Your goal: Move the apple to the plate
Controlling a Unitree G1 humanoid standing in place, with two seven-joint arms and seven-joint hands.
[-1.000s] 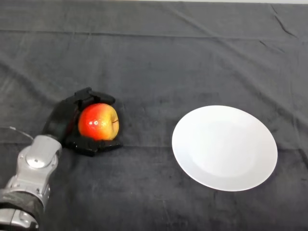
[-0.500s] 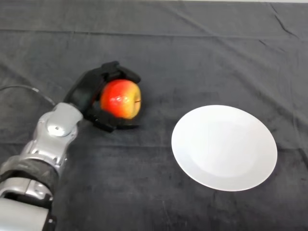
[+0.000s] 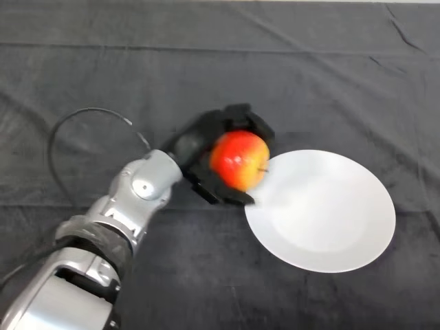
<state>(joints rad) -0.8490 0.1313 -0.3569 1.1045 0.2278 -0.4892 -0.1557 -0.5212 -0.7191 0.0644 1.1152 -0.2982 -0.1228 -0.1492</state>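
A round red-and-yellow apple (image 3: pixel 239 159) is sitting in the black left hand (image 3: pixel 199 148), whose fingers (image 3: pixel 249 120) are curling around it, at the left edge of a round white plate (image 3: pixel 330 220) lying on the dark-clothed desk (image 3: pixel 309 75).

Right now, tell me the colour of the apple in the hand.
The apple is red with yellow patches, shown in the head view.

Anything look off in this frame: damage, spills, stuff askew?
Nothing stands out. The left hand is curled round the apple, which looks whole and sits at the left edge of the plate. The plate is intact and lies flat on the dark cloth.
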